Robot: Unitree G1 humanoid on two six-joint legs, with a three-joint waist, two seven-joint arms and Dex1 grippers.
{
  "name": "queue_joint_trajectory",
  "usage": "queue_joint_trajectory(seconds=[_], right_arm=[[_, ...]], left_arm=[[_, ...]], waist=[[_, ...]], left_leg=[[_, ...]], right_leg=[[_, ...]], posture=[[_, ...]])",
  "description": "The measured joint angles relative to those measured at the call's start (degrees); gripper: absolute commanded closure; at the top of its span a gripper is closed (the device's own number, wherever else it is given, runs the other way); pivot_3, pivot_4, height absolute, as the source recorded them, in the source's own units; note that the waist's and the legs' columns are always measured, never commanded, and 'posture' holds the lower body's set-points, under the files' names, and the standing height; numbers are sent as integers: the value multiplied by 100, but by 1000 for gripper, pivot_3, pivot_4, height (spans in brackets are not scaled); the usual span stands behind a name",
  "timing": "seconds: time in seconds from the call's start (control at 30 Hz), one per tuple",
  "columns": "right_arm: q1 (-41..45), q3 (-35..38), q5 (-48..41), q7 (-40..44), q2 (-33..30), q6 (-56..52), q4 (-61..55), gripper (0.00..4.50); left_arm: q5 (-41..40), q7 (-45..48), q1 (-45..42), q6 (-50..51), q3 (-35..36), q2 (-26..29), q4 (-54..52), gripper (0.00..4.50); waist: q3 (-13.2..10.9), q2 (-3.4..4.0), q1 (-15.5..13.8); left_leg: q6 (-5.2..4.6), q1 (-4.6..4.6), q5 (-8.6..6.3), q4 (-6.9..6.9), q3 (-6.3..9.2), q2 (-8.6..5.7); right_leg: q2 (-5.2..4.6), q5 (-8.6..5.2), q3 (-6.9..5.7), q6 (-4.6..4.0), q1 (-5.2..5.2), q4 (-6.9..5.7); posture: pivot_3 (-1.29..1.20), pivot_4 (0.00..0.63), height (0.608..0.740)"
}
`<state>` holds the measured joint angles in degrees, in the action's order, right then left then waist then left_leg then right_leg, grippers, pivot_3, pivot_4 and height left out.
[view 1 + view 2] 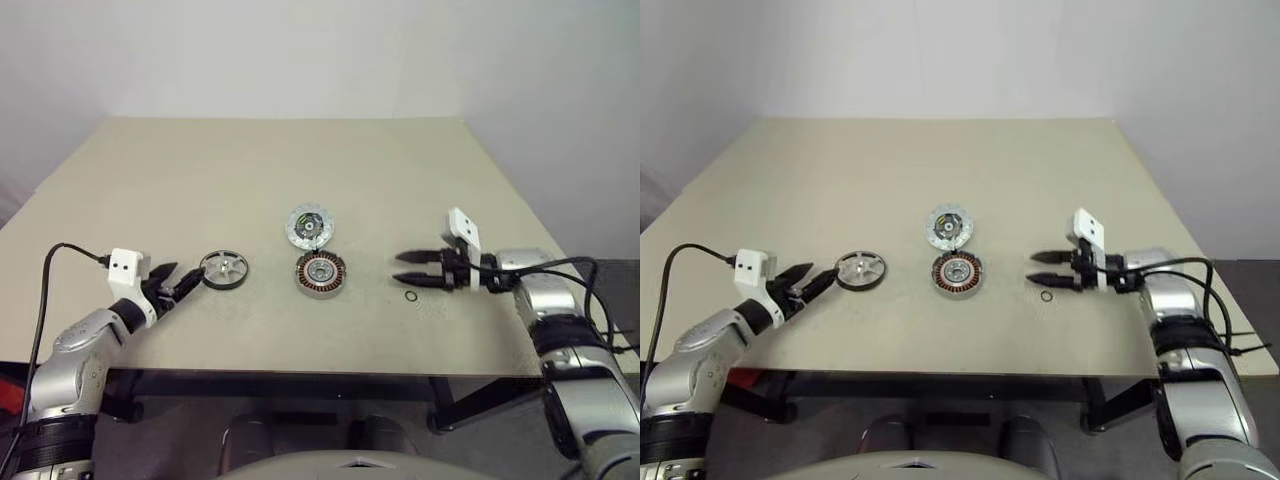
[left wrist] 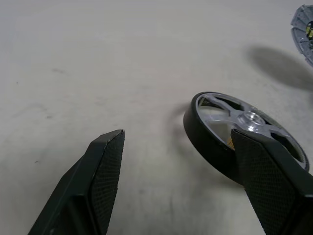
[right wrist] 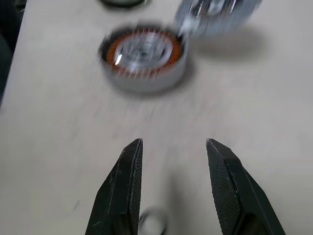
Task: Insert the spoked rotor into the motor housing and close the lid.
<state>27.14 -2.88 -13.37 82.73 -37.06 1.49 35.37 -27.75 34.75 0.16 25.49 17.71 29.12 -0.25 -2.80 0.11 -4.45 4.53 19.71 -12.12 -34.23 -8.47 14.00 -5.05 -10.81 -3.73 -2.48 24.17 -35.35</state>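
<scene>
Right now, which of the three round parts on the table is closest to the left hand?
The spoked rotor: silver curved spokes, black rim, right at the left hand. The copper-wound motor housing and patterned lid sit mid-table, farther off.

Beige table [image 1: 300, 170], spoked rotor [image 1: 224, 269], motor housing [image 1: 320, 274], lid [image 1: 308, 226], small ring [image 1: 411, 296]

Even, soft, fairly bright light from overhead across the bench [image 1: 300, 170]; no harsh glare. Shadows faint and short in the head views. Left wrist view sharp: soft dark shadow beside the spoked rotor [image 2: 244, 132], small highlight on its hub, another blurry shadow at upper right. Right wrist view motion-blurred: motor housing [image 3: 144, 56] and lid [image 3: 217, 14] smeared at frame top, bright glint on the windings.
</scene>
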Motion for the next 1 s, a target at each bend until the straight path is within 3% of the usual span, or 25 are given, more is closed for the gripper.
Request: queue_joint_trajectory(seconds=[0.2,0.53,1.0], right_arm=[[-372,3,79,-50,-113,122,-122,35],[-532,-17,121,-367,-96,-125,-775,12],[-587,-69,319,-636,-102,-271,-795,12]], left_arm=[[5,4,-7,-4,22,19,19,813],[30,23,-70,-8,21,19,136,813],[105,21,-72,-25,22,19,148,813]], waist=[[1,0,48],[1,-1,40],[1,-1,42]], left_leg=[[0,-7,0,0,0,2],[0,-3,0,0,0,0],[-1,-2,0,2,0,0]], right_leg=[[2,-6,-1,10,0,-1],[1,-7,0,12,-1,2],[1,-7,0,12,-1,8]], posture=[[0,0,740],[0,0,740],[0,0,740]])
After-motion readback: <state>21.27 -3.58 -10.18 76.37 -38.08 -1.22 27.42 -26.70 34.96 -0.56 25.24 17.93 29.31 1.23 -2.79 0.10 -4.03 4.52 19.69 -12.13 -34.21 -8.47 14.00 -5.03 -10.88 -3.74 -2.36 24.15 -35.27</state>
